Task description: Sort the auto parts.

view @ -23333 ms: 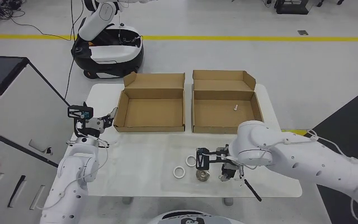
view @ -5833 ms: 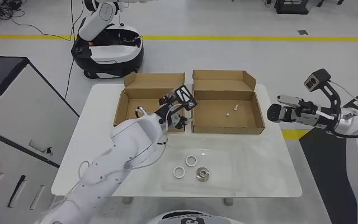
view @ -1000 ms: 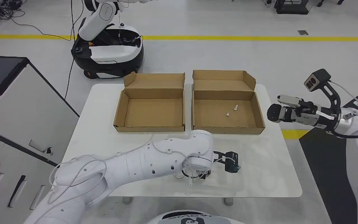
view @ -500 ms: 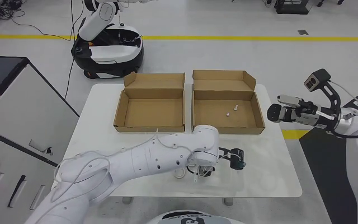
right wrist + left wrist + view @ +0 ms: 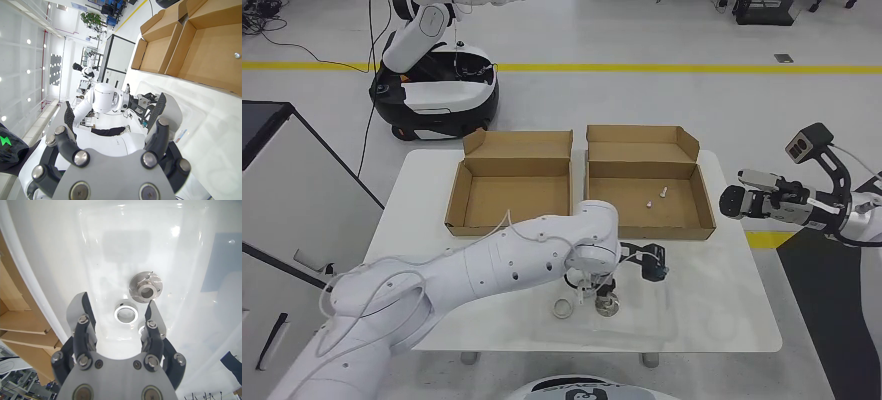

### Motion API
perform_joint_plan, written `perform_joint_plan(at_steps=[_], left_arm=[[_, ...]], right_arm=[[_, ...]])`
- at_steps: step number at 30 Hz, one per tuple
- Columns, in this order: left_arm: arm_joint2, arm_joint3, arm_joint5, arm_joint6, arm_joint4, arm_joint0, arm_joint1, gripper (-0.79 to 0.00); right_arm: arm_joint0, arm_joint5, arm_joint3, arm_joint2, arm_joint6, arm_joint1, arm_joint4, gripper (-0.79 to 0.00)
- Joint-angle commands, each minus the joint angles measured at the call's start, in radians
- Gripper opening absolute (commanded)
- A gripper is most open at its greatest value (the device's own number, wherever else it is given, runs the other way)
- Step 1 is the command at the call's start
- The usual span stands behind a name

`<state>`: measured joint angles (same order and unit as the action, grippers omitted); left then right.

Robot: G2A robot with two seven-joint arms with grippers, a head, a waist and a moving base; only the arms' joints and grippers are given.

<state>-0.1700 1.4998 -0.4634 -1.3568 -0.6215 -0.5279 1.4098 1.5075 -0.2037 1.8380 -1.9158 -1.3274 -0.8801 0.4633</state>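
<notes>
Shifted slightly toward the cardboard boxes (image 5: 510, 205), left tool (image 5: 117, 298) — jaws apart — hangs over ring (image 5: 126, 314) and flange (image 5: 145, 287) on the surface (image 5: 712, 300); right tool (image 5: 114, 101), jaws apart, beside its edge — grey floor (image 5: 692, 90) around.

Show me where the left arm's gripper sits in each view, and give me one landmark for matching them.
Top view: the left gripper hangs at the white arm's end, beside the silver metal flange.
Left wrist view: left gripper, its open fingers framing a white ring, the flange just beyond.
Right wrist view: farther off, past the right gripper.
Shared landmark: the open brown cardboard boxes.
</notes>
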Motion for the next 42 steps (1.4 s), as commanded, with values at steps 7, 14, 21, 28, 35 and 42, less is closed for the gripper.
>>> perform_joint_plan(at_steps=[7,14,21,28,35,42], left_arm=[[0.0,0.007,-0.007,0.007,-0.009,-0.004,-0.014,0.0],[0.0,0.007,-0.007,0.007,-0.009,-0.004,-0.014,0.0],[0.0,0.007,-0.007,0.007,-0.009,-0.004,-0.014,0.0],[-0.011,0.005,-0.019,0.04,-0.028,-0.029,-0.024,0.0],[-0.015,0.005,-0.036,0.036,-0.021,-0.042,-0.033,0.0],[0.0,0.013,-0.039,0.039,-0.02,-0.054,-0.032,0.0]], right_arm=[[0.0,0.0,0.0,0.0,0.0,0.0,0.0,0.0],[0.0,0.0,0.0,0.0,0.0,0.0,0.0,0.0],[0.0,0.0,0.0,0.0,0.0,0.0,0.0,0.0],[0.0,0.0,0.0,0.0,0.0,0.0,0.0,0.0],[0.0,0.0,0.0,0.0,0.0,0.0,0.0,0.0],[0.0,0.0,0.0,0.0,0.0,0.0,0.0,0.0]])
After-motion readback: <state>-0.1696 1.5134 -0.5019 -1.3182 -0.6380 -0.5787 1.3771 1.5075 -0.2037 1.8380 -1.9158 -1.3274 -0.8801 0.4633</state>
